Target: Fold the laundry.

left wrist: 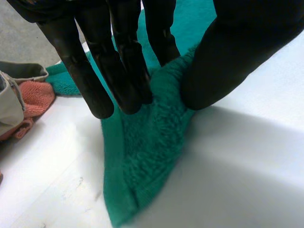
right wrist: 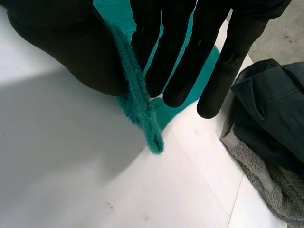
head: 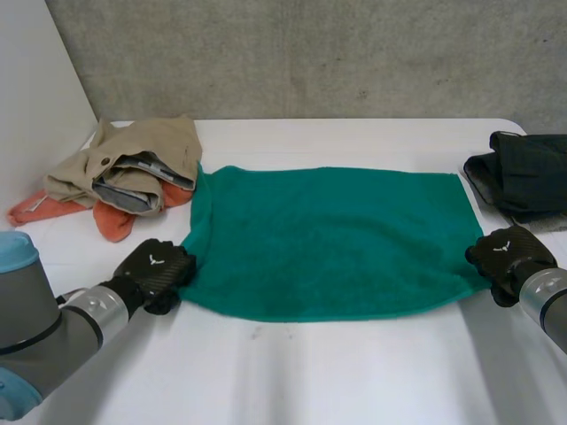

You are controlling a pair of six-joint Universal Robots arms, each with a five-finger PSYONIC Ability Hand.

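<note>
Left hand (head: 155, 270): fingers and thumb pinching near-left corner of green towel (head: 328, 235), at towel's 8 o'clock. Right hand (head: 507, 257): thumb and fingers clamped on near-right corner, 4 o'clock; towel edge stands as thin ridge between them. Towel spread flat mid white table (head: 310, 376). At towel's 10 o'clock, heap against far-left corner: beige garment (head: 142, 146) over orange cloth (head: 113, 221). At 2 o'clock, dark garment (head: 527, 173) just beside towel, grey terry cloth (right wrist: 268, 187) under it.
</note>
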